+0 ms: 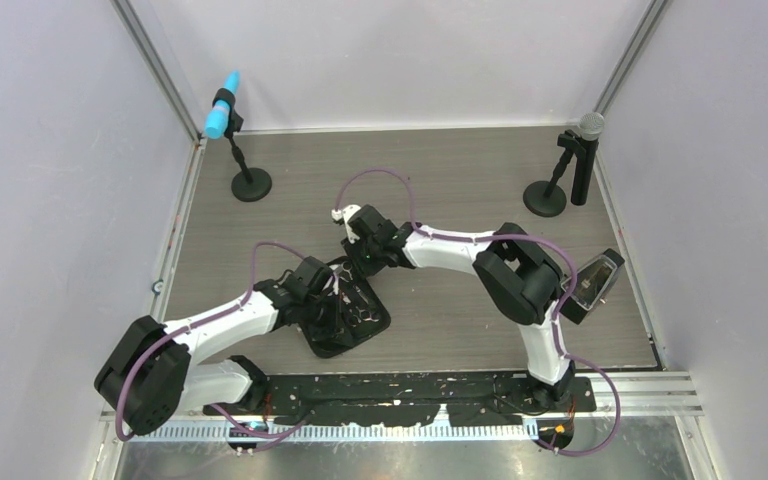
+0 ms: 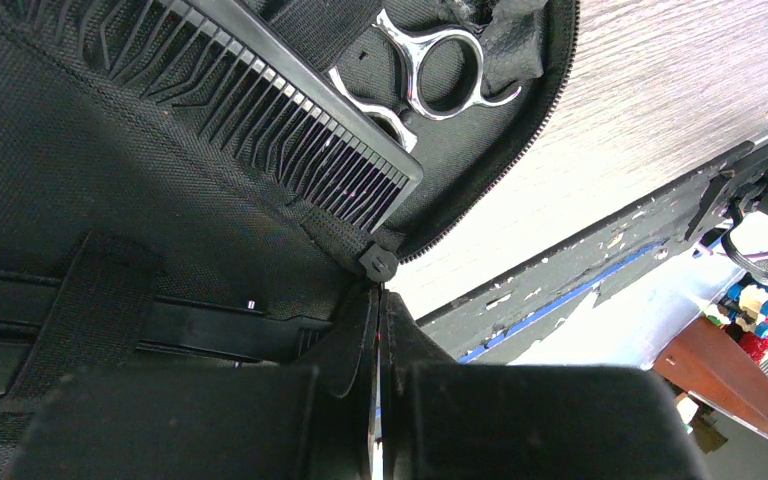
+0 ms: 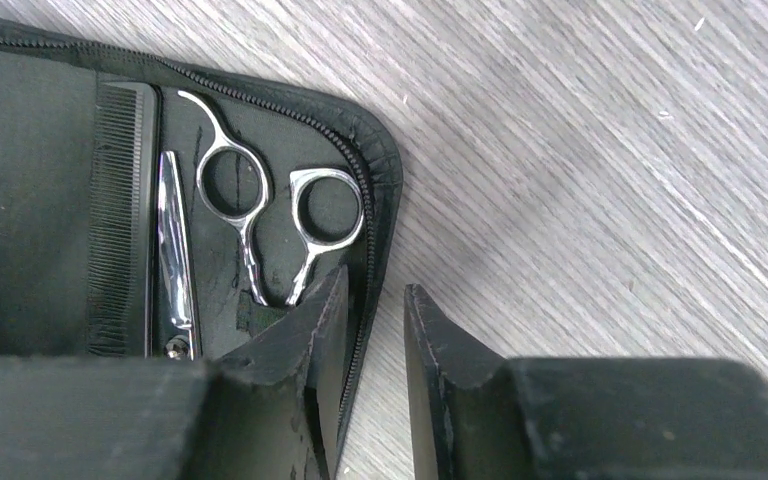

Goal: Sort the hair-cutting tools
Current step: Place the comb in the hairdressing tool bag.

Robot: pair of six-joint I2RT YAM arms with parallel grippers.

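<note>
The black zip case (image 1: 352, 322) lies open on the table. In it a black comb (image 3: 115, 220) lies beside silver scissors with ring handles (image 3: 235, 182) and a second silver blade (image 3: 175, 250). My right gripper (image 3: 375, 292) straddles the case's zipped corner with its jaws apart: one finger over the lining, the other over bare wood, nothing held. My left gripper (image 2: 380, 295) is shut, its tips against the case's rim by a small black zip pull (image 2: 378, 263). The comb (image 2: 290, 120) and the scissor rings (image 2: 442, 65) lie beyond it. A slim black bar (image 2: 210, 325) sits under a strap.
A blue-headed microphone (image 1: 223, 107) on a round base stands at the back left, and a silver-headed one (image 1: 587, 126) at the back right. A dark wedge-shaped object (image 1: 594, 283) sits near the right wall. Walls close in on three sides.
</note>
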